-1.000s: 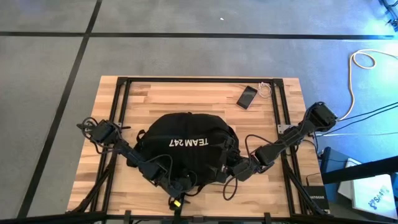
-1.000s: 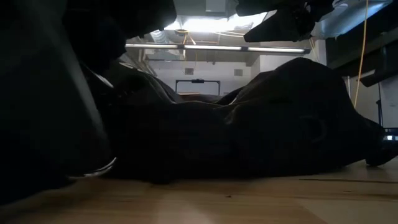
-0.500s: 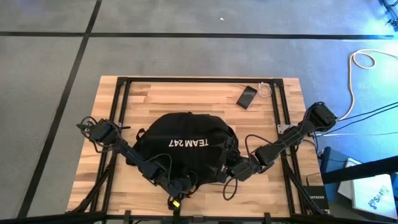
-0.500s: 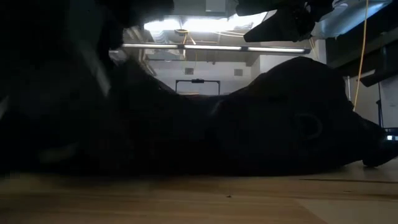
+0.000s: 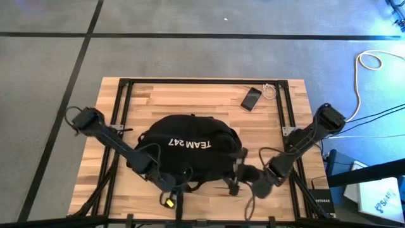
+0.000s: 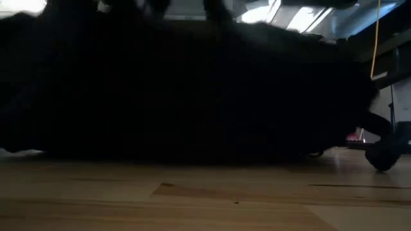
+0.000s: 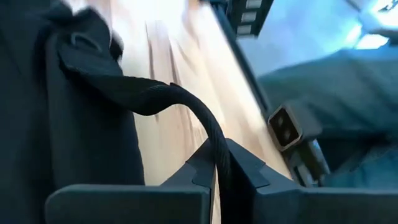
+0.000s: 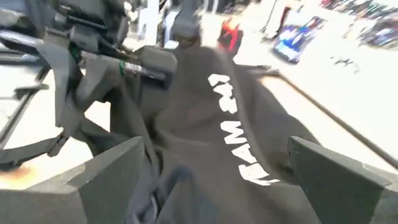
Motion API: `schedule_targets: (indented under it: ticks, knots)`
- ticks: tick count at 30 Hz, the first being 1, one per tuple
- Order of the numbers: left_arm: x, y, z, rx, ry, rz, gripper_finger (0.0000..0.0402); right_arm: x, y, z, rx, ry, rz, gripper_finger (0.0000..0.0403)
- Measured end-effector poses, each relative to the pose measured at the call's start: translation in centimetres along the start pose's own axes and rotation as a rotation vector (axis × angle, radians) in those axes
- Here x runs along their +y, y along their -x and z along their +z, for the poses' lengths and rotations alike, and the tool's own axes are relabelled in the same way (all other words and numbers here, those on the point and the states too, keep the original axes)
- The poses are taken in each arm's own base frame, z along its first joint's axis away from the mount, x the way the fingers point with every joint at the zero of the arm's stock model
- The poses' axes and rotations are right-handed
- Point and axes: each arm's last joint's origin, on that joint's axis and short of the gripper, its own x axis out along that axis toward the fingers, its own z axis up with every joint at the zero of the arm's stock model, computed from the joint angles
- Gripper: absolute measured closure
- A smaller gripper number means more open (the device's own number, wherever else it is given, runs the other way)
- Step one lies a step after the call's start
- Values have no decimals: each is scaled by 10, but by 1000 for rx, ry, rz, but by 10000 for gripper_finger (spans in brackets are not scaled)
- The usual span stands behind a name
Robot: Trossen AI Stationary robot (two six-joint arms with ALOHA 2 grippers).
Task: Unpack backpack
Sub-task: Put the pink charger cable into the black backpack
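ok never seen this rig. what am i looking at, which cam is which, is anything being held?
It is a two-armed robot at a wooden table. One picture looks straight down from above, one looks level across the tabletop, and one comes from each wrist. A black backpack lettered "TEAM 247" lies in the middle, and a phone lies near the far edge with a white cable beside it. The left gripper is at the backpack's near edge, jaws shut on a black strap, as its wrist camera shows. The right gripper is at the backpack's near right side, jaws open and holding nothing. The level camera is almost wholly blocked by the backpack.
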Motion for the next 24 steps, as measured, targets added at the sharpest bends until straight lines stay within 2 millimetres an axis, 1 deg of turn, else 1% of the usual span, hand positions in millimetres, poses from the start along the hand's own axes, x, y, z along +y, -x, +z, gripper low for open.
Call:
schedule_targets:
  ticks: [2, 5, 7, 11, 13, 16, 20, 24]
  knots:
    - [1, 14, 11, -42, -41, -3, 395, 2, 15, 5, -42, 3, -33, 24]
    - [5, 37, 26, -105, -146, -3, 396, 2, 36, 12, -96, 4, -80, 24]
    - [10, 53, 37, -160, -170, 4, 396, 2, 48, 15, -122, 8, -104, 24]
    - [24, 87, 63, -299, -132, 21, 396, 3, 61, 17, -151, 4, -140, 24]
    - [28, 104, 77, -370, -107, 27, 396, 4, 65, 16, -158, 6, -148, 24]
    - [32, 123, 93, -449, -81, 27, 396, 5, 66, 16, -160, 8, -149, 24]
    - [31, 136, 109, -517, -58, -16, 396, 5, 66, 16, -160, 9, -149, 24]
    - [32, 136, 108, -494, -76, -13, 396, 5, 66, 16, -155, 14, -134, 24]
